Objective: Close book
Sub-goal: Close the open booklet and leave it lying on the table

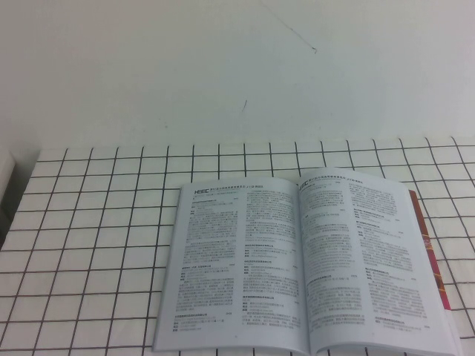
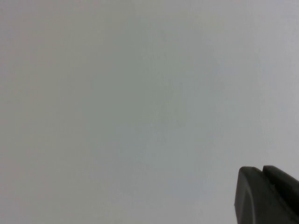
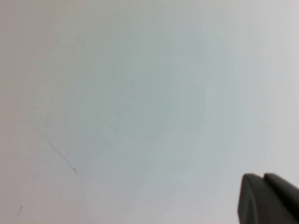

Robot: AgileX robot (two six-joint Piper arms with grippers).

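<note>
An open book (image 1: 304,263) lies flat on the checked tablecloth (image 1: 96,222), right of centre near the front edge, both text pages facing up. A strip of its red cover (image 1: 430,252) shows along the right side. Neither arm appears in the high view. In the left wrist view my left gripper (image 2: 261,170) shows only as two dark fingertips pressed together in front of a blank white wall. My right gripper (image 3: 263,177) looks the same in the right wrist view, with its tips together and nothing held. The book is not in either wrist view.
A white wall (image 1: 223,67) rises behind the table, marked by a thin scratch (image 1: 289,30). A pale object (image 1: 4,174) sits at the far left edge. The cloth left of the book is bare.
</note>
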